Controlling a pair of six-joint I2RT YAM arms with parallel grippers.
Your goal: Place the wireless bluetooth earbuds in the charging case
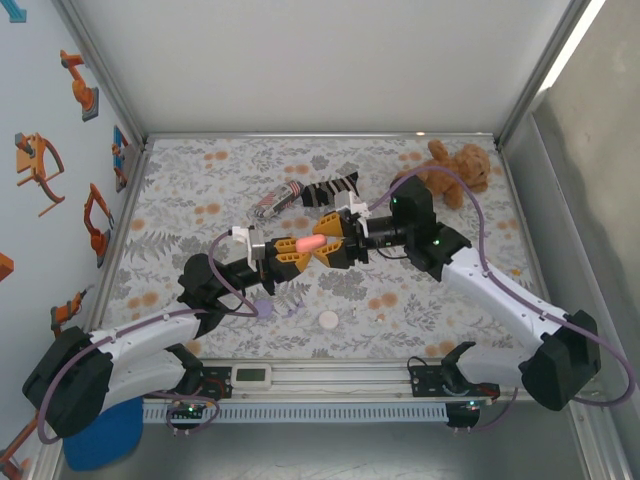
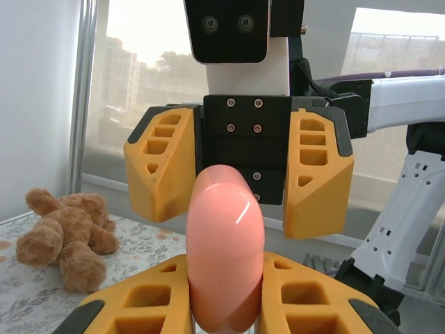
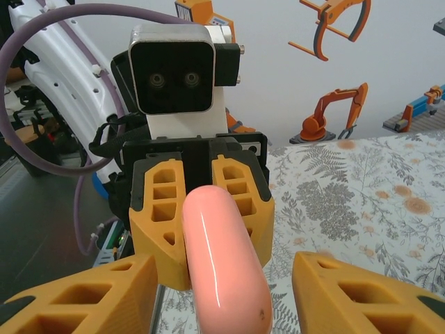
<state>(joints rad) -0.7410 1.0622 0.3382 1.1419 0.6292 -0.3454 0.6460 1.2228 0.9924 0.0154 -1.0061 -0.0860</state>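
1. Floral tabletop [image 1: 200,200] spans the frame; a teddy bear [image 1: 450,170] lies at upper right.
2. At mid-frame, the left gripper [image 1: 303,247] has its jaws clamped on the pink charging case [image 1: 313,243].
3. The right gripper [image 1: 326,248] faces it, jaws spread wide, gripping nothing.
4. A tiny pale purple earbud [image 1: 290,312] lies at lower centre.

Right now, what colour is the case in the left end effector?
Glossy salmon pink; the case shows best in the left wrist view.

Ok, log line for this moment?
left gripper: shut on glossy salmon-pink rounded case, off the table | right gripper: open, facing it
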